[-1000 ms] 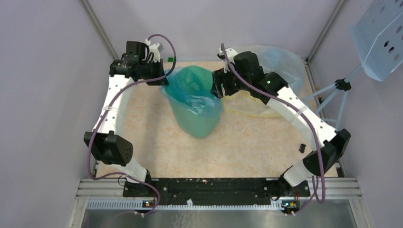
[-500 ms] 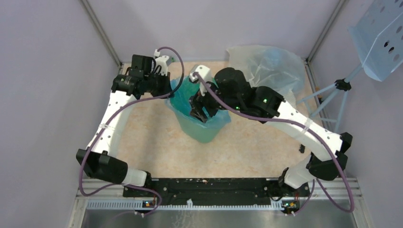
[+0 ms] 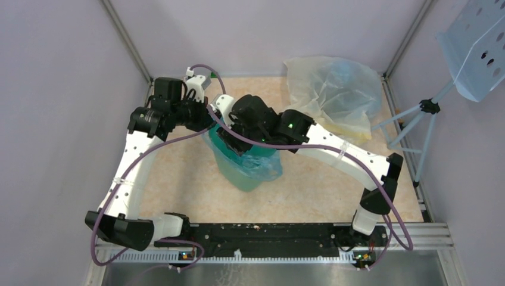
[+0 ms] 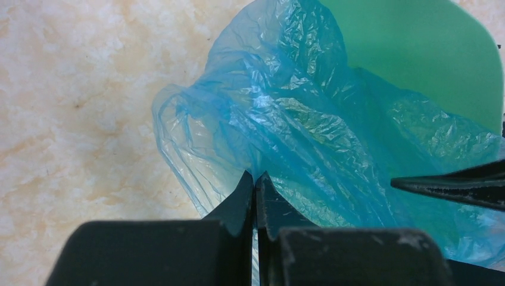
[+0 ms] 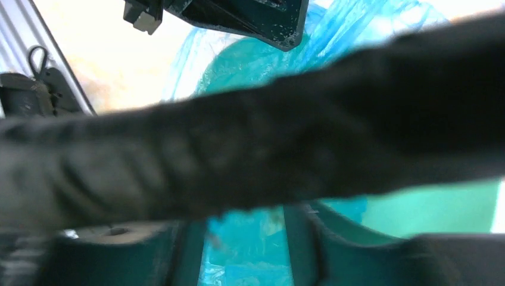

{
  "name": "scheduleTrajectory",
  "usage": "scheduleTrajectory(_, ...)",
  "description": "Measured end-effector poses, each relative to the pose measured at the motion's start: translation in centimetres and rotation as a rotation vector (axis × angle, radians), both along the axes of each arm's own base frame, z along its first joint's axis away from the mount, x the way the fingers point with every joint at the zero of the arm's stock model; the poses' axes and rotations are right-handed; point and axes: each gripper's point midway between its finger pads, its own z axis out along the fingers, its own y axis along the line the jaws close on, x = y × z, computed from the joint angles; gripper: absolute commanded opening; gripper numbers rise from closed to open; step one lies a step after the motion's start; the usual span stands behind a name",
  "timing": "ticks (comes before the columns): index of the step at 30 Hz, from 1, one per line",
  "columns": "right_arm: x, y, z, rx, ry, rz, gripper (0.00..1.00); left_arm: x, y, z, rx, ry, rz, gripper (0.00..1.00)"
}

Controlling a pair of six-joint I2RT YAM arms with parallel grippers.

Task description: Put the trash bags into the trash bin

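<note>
The green trash bin (image 3: pixel 243 173) stands mid-table with a light blue trash bag (image 3: pixel 266 165) draped in and over its mouth. My left gripper (image 3: pixel 201 117) is at the bin's far-left rim. In the left wrist view it (image 4: pixel 255 179) is shut on a fold of the blue bag (image 4: pixel 286 119), with the bin's green wall (image 4: pixel 417 47) behind. My right gripper (image 3: pixel 238 142) reaches down into the bin's mouth. In the right wrist view it (image 5: pixel 247 241) is open, with blue bag plastic (image 5: pixel 250 250) showing between the fingers. A blurred cable (image 5: pixel 268 125) crosses that view.
A pile of pale yellowish and light blue bags (image 3: pixel 333 89) lies at the back right corner. A tripod leg (image 3: pixel 411 119) and a perforated blue panel (image 3: pixel 476 47) stand at the right. The enclosure walls close in the table on three sides.
My right arm has swung left from beside the bag pile to over the bin. My left gripper has shifted slightly, still holding the bag's edge.
</note>
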Motion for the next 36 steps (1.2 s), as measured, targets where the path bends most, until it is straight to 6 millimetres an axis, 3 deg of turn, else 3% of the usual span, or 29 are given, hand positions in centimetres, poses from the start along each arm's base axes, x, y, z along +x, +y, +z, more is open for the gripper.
scheduleTrajectory(2, 0.1, -0.1, -0.2, -0.010, 0.000, -0.006, 0.10, 0.0, 0.0, -0.1, 0.000, 0.001, 0.001, 0.00)
scheduleTrajectory(4, 0.4, -0.4, -0.3, -0.014, -0.001, -0.035, 0.00, 0.1, 0.0, -0.2, 0.002, -0.001, 0.003, 0.00)
scheduleTrajectory(10, 2.2, -1.5, 0.1, -0.004, 0.008, -0.117, 0.00, 1.0, -0.1, -1.1, 0.009, -0.016, -0.004, 0.00)
scheduleTrajectory(15, 7.7, -4.7, 1.7, 0.080, 0.046, -0.240, 0.00, 1.8, -0.3, -2.0, 0.012, -0.055, -0.017, 0.00)
scheduleTrajectory(22, 14.6, -9.8, 1.7, 0.185, 0.153, -0.383, 0.00, 2.3, -0.8, -1.8, -0.006, -0.088, -0.040, 0.00)
scheduleTrajectory(29, 18.7, -11.4, -1.8, 0.206, 0.281, -0.439, 0.05, 2.6, -1.2, -1.9, -0.021, -0.106, -0.053, 0.00)
scheduleTrajectory(36, 19.7, -12.1, -7.4, 0.137, 0.413, -0.483, 0.09, 2.7, -1.2, -2.0, -0.026, -0.121, -0.054, 0.00)
